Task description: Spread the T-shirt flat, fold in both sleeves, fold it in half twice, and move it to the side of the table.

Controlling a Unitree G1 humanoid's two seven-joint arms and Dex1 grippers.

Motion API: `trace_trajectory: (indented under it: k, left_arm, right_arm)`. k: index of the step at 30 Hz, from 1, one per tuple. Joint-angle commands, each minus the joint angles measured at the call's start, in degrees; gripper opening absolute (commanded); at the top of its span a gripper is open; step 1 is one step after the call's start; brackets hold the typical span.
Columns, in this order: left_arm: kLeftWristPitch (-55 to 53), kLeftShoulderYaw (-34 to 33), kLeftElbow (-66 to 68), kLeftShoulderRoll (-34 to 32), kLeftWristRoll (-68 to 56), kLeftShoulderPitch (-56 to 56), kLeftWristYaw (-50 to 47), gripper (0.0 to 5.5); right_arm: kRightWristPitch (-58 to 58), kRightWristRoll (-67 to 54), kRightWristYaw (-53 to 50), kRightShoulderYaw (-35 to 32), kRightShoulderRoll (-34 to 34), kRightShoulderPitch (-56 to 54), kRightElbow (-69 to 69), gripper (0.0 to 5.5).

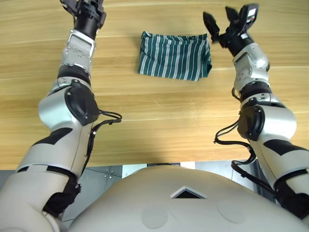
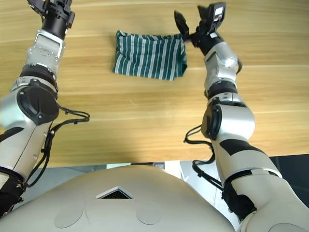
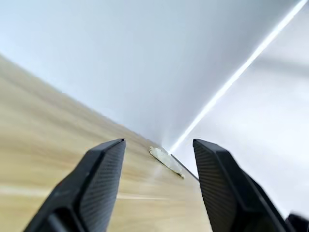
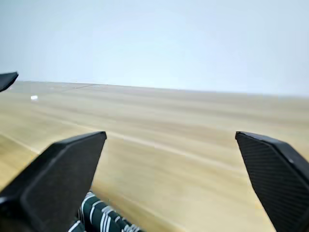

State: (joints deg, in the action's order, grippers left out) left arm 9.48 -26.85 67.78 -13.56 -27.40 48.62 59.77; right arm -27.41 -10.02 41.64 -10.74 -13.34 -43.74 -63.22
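The T-shirt, green with white stripes, lies folded into a small rectangle on the far middle of the wooden table. My right gripper is open, raised just right of the shirt's far right corner and apart from it, with nothing between its fingers. The right wrist view shows a striped edge of the T-shirt under one finger. My left gripper is open and empty, held above bare wood at the far left, well away from the shirt.
Bare wood surrounds the shirt on all sides. The table's front edge runs close to my body, with grey floor below it. A white wall rises behind the far edge, where a small pale scrap lies.
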Motion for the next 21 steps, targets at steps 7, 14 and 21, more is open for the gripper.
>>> trace_trajectory:
  k: [7, 14, 21]
  left_arm:
    - [29.02, 14.45, -7.02, 5.14, 12.39, -12.06, 12.33, 1.27]
    - [34.34, 18.85, -6.29, 5.67, 16.58, -13.63, 6.98, 0.02]
    - [34.75, 20.88, -5.62, 5.85, 17.39, -13.82, 5.54, 0.00]
  right_arm:
    - [-11.54, 35.66, -13.87, 27.99, -0.56, 10.00, 10.13, 3.69]
    - [-9.78, 43.63, -17.70, 36.67, -1.91, 10.74, 11.16, 2.22]
    - [-10.73, 38.13, -13.48, 36.29, -2.99, 12.29, 15.45, 0.99]
